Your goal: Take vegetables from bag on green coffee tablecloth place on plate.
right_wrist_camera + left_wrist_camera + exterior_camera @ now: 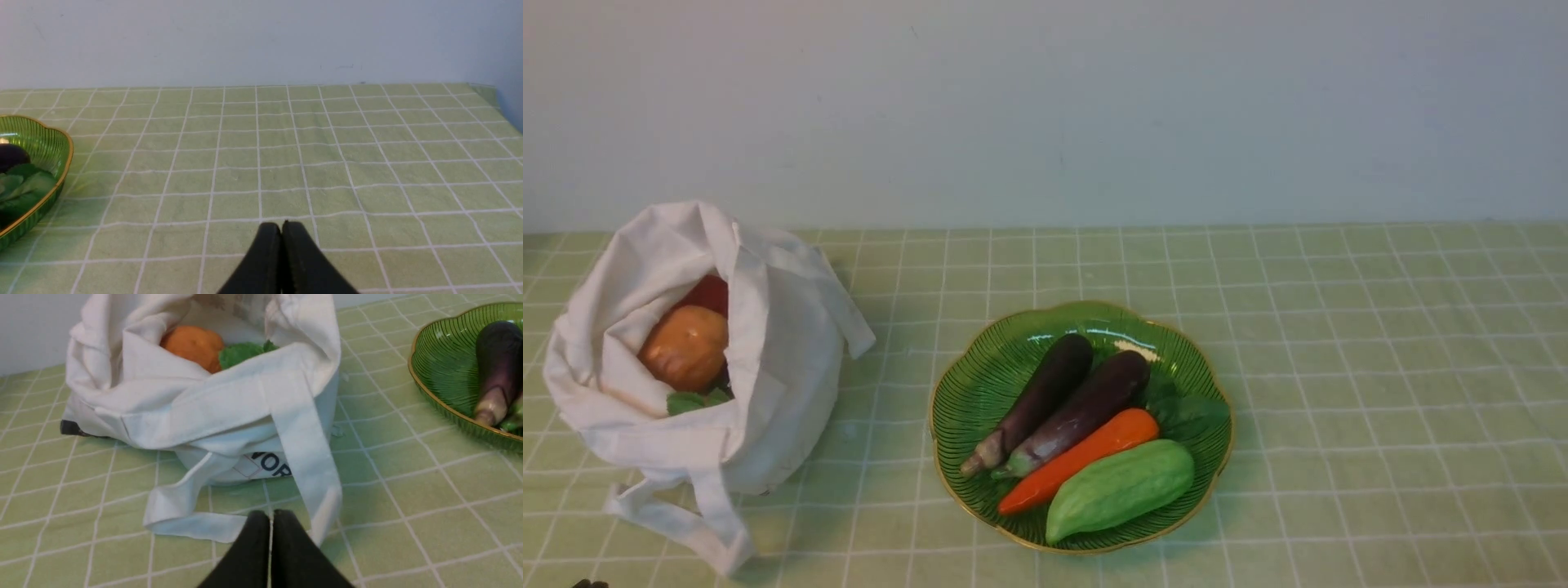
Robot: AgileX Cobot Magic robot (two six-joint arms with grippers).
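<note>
The white cloth bag slumps open at the left of the green tablecloth. Inside it show an orange round vegetable, something red and a green leaf. The dark green plate holds the slim purple eggplant with a beige stem, a second eggplant, a carrot and a pale green gourd. My left gripper is shut and empty, low over the cloth just before the bag's strap. Right of the plate, my right gripper is shut and empty.
A pale wall closes off the table's far edge. Leafy greens lie in the plate's right side. The bag's long strap trails over the cloth toward the near edge. The cloth's right edge shows in the right wrist view.
</note>
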